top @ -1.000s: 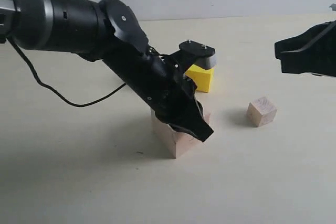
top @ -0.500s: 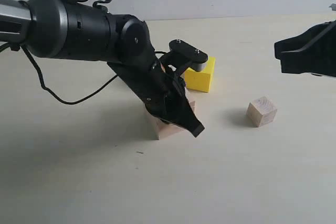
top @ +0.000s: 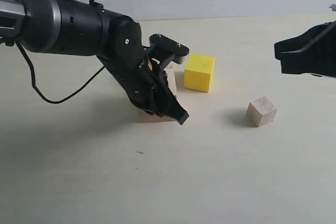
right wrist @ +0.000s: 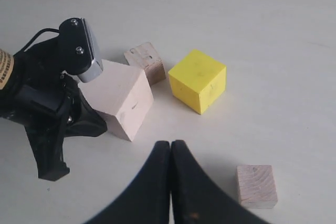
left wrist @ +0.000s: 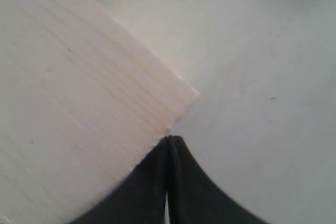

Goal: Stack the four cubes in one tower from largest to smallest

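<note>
On the pale table [top: 220, 182], your left arm [top: 68, 24] dominates the scene, reaching down and across from the exterior view's left, a black cable [top: 58, 98] trailing behind it. The left gripper [top: 178, 115] is clenched: in its wrist view the two black fingers press together with only a hairline between them, and they grip nothing. Their tips sit against the lower edge of the large pale wooden cube [right wrist: 123, 95], close to one corner.

That cube rests flat on the table, partly hidden behind the gripper in the exterior view. The yellow cube [top: 199, 72] stands on the table near it, on the side toward your right arm, with a clear gap between the two. The small brownish cube [right wrist: 145, 62] sits just beside the large cube and near the yellow one; you cannot tell whether it touches the large cube. The smallest pale cube [top: 261, 111] lies alone, well apart from the other three, on the right of the exterior view.

Your right gripper [right wrist: 170, 148] hangs above the table at the exterior view's right edge, fingers pressed shut and empty. All four cubes sit singly on the table.
</note>
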Controlling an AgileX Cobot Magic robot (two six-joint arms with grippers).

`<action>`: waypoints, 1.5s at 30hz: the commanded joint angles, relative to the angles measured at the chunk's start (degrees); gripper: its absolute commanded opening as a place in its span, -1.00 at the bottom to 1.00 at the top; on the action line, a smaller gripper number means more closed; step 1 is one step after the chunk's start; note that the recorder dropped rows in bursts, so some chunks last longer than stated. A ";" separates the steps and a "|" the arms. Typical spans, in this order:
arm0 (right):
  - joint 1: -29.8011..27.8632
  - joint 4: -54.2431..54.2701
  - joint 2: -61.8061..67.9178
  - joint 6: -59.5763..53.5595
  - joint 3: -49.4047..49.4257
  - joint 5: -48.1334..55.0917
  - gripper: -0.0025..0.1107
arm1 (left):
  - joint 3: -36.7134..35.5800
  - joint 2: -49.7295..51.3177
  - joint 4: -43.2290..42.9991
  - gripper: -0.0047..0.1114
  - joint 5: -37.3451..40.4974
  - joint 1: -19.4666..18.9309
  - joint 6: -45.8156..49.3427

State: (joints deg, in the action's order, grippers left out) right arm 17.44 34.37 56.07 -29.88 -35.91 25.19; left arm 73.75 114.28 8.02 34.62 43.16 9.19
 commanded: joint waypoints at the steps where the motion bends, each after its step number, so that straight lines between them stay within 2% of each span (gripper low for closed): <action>1: 0.22 -0.04 -0.02 -0.07 -0.36 -0.08 -0.96 | -1.83 -0.39 -1.29 -0.92 0.14 -2.06 -1.19; 9: 0.22 0.28 0.99 -0.07 -0.36 -0.08 -0.96 | -5.98 -5.59 -1.42 -0.92 -1.67 -2.06 -0.89; 15: 0.22 6.70 8.98 -0.41 -1.21 -0.20 -0.96 | -6.22 -12.36 -1.82 -0.92 -1.79 -2.81 -0.64; 25: 0.22 8.69 26.48 -1.06 -10.28 2.23 -0.96 | -6.69 -16.68 -1.69 -0.92 0.41 -12.59 -0.52; 31: 0.55 8.97 31.69 -1.06 -15.01 5.05 -0.96 | -6.15 -14.49 -0.37 -0.92 -6.26 -16.81 3.32; 35: 0.55 8.59 31.81 -1.06 -16.04 4.90 -0.96 | -1.91 -9.06 5.54 -0.92 -6.48 -18.93 8.88; 40: 0.55 6.99 32.18 -1.18 -16.05 1.81 -0.96 | 8.05 -1.01 16.47 -0.92 -1.85 -19.93 17.44; 45: 0.55 6.99 33.96 -1.18 -16.05 0.38 -0.96 | 17.04 4.56 18.97 -0.92 2.23 -19.82 21.54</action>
State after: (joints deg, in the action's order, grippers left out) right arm 17.90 41.78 89.25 -30.60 -51.59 26.57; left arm 86.33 116.76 25.07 34.66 23.38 28.23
